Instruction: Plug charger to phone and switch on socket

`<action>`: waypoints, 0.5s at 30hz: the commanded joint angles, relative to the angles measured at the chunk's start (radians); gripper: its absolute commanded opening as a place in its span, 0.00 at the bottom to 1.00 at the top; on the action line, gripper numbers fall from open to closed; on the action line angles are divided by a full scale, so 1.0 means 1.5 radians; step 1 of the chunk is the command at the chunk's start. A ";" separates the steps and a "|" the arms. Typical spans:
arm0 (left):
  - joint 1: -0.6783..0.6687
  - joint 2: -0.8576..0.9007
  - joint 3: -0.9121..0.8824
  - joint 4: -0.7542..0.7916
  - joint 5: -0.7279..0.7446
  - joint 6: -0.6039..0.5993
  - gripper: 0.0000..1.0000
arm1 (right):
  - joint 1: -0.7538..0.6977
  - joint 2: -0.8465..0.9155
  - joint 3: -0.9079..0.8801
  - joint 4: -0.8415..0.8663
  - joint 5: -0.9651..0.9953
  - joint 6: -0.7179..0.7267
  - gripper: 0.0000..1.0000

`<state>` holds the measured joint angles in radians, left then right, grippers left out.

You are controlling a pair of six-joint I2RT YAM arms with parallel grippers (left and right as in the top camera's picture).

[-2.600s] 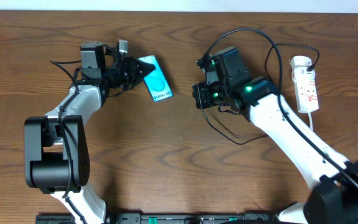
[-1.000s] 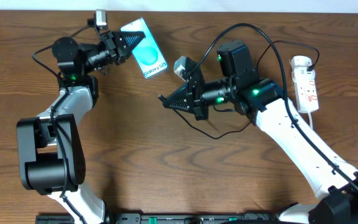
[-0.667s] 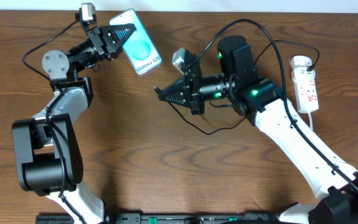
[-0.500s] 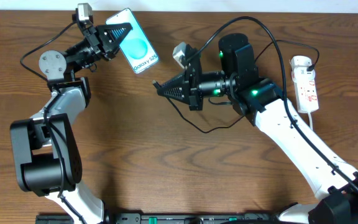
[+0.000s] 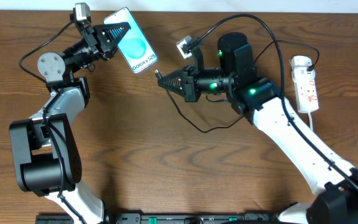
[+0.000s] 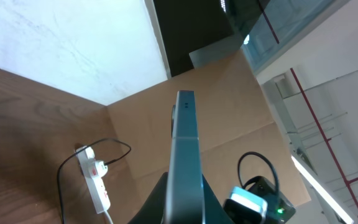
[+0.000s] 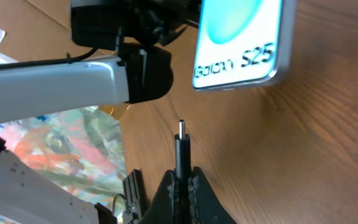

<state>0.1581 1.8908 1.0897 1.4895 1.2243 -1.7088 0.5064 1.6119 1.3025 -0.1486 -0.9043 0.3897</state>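
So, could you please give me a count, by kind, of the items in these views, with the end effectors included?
Phone: 1
Charger: 1
Power strip: 1
End effectors: 2, the left end effector and the right end effector
Total: 5

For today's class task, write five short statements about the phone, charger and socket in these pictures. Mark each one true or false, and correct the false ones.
1. The left gripper is shut on the phone. True.
2. The charger tip is plugged into the phone. False: the right wrist view shows a gap between tip and phone.
3. The right gripper holds the charger's connector end. True.
4. The socket lies beside the left arm. False: it lies at the table's right side, near the right arm.
5. The phone's screen is dark. False: it shows bright turquoise.
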 commanded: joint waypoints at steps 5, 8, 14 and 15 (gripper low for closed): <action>0.014 -0.001 0.009 0.011 -0.021 -0.007 0.07 | 0.010 0.037 0.012 0.058 -0.060 0.075 0.01; 0.029 -0.001 0.009 0.011 -0.021 -0.007 0.07 | 0.012 0.043 0.012 0.076 -0.068 0.085 0.01; 0.053 -0.001 0.009 0.011 -0.021 -0.012 0.07 | 0.018 0.043 0.012 0.113 -0.079 0.089 0.01; 0.054 -0.001 0.009 0.011 -0.021 -0.014 0.08 | 0.020 0.044 0.012 0.119 -0.080 0.090 0.01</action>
<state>0.2287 1.8908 1.0897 1.4895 1.2194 -1.7115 0.5205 1.6718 1.3025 0.0162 -0.9924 0.5053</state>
